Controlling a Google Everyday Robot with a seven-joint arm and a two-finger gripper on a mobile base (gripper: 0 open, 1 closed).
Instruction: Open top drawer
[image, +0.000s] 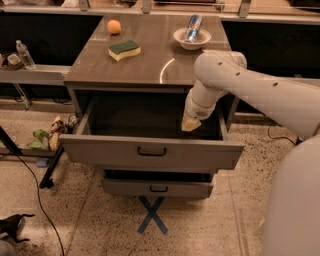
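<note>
Below the front edge of the brown bench (150, 70), the wide matte-grey top drawer (100, 150) stands well out with its deep box exposed, but the job is not done yet. Near the right edge, the cream gripper (191, 122) hangs inside the box, clear of the black bar handle (152, 151). I cannot tell whether it is spread or closed.

Warm, dim light from above lays a curved glare streak (167, 70) on the cabinet top (145, 65) and brightens the pale arm (260, 95), while the open top drawer (110, 152) holds deep shadow inside, where the gripper (191, 123) hangs at its right side.
</note>
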